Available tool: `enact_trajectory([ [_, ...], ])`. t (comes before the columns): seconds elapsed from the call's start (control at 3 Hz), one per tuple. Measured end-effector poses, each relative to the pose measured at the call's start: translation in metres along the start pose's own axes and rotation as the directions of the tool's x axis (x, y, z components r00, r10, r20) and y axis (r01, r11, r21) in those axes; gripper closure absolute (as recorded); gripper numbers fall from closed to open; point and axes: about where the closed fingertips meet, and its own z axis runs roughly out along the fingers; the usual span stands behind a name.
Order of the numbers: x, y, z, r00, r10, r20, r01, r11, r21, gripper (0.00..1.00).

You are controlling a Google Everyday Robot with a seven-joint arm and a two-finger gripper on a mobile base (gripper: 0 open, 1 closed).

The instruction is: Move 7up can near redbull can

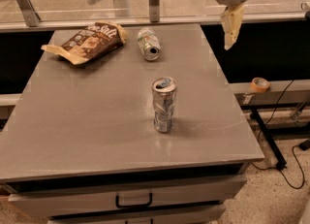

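Camera view: 7up can on its side

You see the 7up can (148, 43) lying near the table's (72, 121) far edge, long axis far-to-near, mouth toward the camera. A snack bag (87, 41) lies just left; the redbull can (164, 104) stands upright nearer, well apart. The gripper (208, 12) hangs top right, spread and empty, partly cut off.
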Motion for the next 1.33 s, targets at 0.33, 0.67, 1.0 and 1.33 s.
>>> enact_trajectory([
  [0.33,-0.012,-0.025,0.02,0.978,-0.201,0.05,0.2,0.9792,0.034,0.0],
  [0.67,-0.021,-0.044,0.05,0.907,-0.419,0.033,0.418,0.9075,0.041,0.0],
  [1.0,-0.012,-0.056,0.086,0.792,-0.608,-0.057,0.608,0.7935,-0.021,0.0],
  [1.33,-0.003,-0.057,0.091,0.756,-0.649,-0.084,0.648,0.7606,-0.04,0.0],
])
